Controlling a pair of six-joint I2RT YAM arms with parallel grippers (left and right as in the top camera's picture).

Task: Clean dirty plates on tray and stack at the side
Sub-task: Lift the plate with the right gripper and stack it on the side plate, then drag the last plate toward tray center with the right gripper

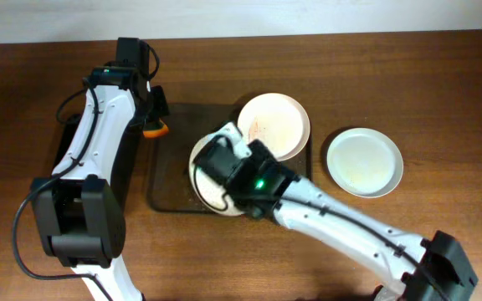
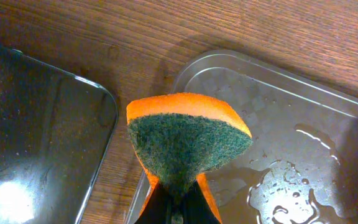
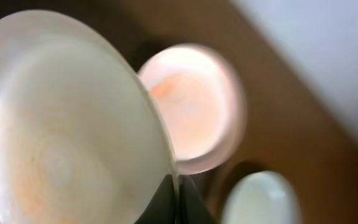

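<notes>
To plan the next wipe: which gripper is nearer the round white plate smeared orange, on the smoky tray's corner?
Right. The right gripper, shut on another white plate, is beside the smeared plate; the left gripper, holding an orange-green sponge, is at the tray's opposite edge.

You've got matt brown wood grain across the table (image 1: pixel 392 67). The tray (image 2: pixel 278 93) reads as smoky translucent plastic, smooth and wet-shiny. At its nine o'clock, the black tray (image 2: pixel 36 137) is glossy, almost mirror-like. Your sponge (image 2: pixel 188 146) is soft orange foam with a coarse green scouring face. At three o'clock, the clean plate (image 1: pixel 364 161) looks smooth, glazed white, and the held plate (image 3: pixel 73 137) shines likewise.
</notes>
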